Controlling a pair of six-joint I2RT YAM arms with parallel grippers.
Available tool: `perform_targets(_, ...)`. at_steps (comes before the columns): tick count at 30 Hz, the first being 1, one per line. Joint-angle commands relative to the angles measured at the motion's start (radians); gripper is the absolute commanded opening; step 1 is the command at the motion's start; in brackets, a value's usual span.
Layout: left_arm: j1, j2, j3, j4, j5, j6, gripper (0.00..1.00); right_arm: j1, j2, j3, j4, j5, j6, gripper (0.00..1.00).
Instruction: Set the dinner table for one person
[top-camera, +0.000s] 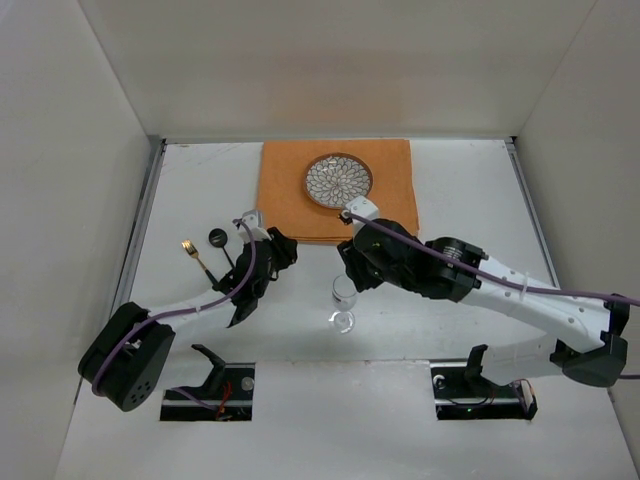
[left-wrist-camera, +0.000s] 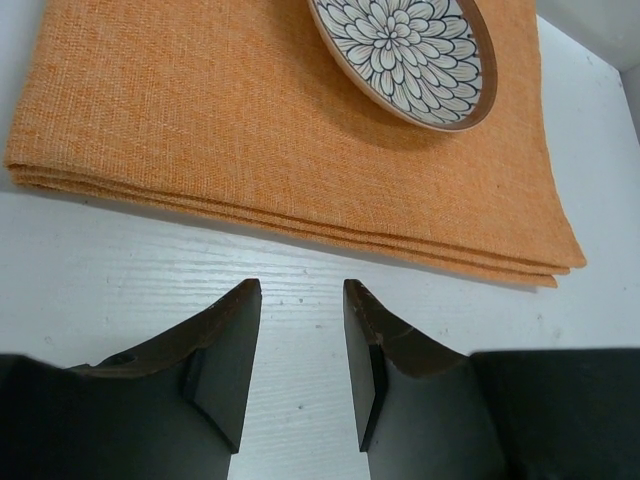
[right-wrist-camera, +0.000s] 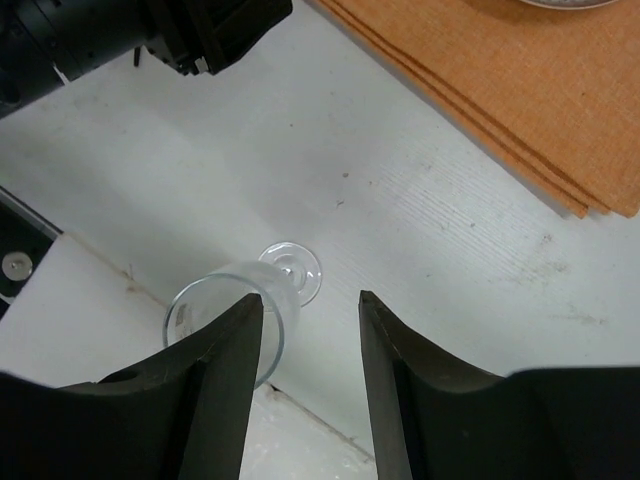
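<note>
The white dinner table (top-camera: 450, 190) carries an orange placemat (top-camera: 290, 190) at the back centre. A flower-patterned plate (top-camera: 338, 181) lies on the placemat. A clear wine glass (top-camera: 343, 303) stands upright on the table in front of the placemat. A gold fork with a black handle (top-camera: 196, 257) and a black spoon (top-camera: 216, 238) lie at the left. My left gripper (top-camera: 288, 250) is open and empty, low over the table (left-wrist-camera: 120, 260), facing the placemat (left-wrist-camera: 200, 110) and plate (left-wrist-camera: 410, 50). My right gripper (right-wrist-camera: 310, 300) is open above the glass (right-wrist-camera: 280, 285), which shows beside its left finger.
White walls enclose the table on the left, back and right. The two arm bases (top-camera: 210, 385) sit at the near edge, where a seam (right-wrist-camera: 300, 405) crosses the surface. The left arm's black wrist (right-wrist-camera: 120, 30) is close to my right gripper.
</note>
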Motion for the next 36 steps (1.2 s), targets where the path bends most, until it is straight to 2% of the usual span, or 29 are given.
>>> perform_targets(1,0.004,-0.009,-0.008,0.061,-0.019,0.007,0.36,0.021,0.005,0.048,-0.077,-0.018,-0.016,0.49)
perform_targets(10,0.012,-0.014,-0.013,0.061,-0.019,0.0,0.37,0.021,0.061,0.007,-0.039,-0.075,-0.018,0.44)
perform_targets(18,0.016,-0.026,-0.019,0.061,-0.019,-0.003,0.38,0.017,0.071,0.001,-0.014,-0.081,-0.024,0.14)
perform_targets(20,0.016,-0.028,-0.019,0.06,-0.019,-0.004,0.38,0.014,0.049,0.013,-0.014,-0.057,-0.018,0.09)
perform_targets(25,0.022,-0.035,-0.021,0.06,-0.019,-0.012,0.38,-0.043,-0.047,0.047,0.026,0.046,-0.024,0.06)
perform_targets(31,0.033,-0.052,-0.028,0.055,-0.019,-0.018,0.39,-0.228,-0.09,0.029,0.257,0.072,-0.071,0.06)
perform_targets(36,0.027,-0.045,-0.027,0.06,-0.016,-0.021,0.4,-0.527,0.033,0.091,0.426,0.002,-0.097,0.06)
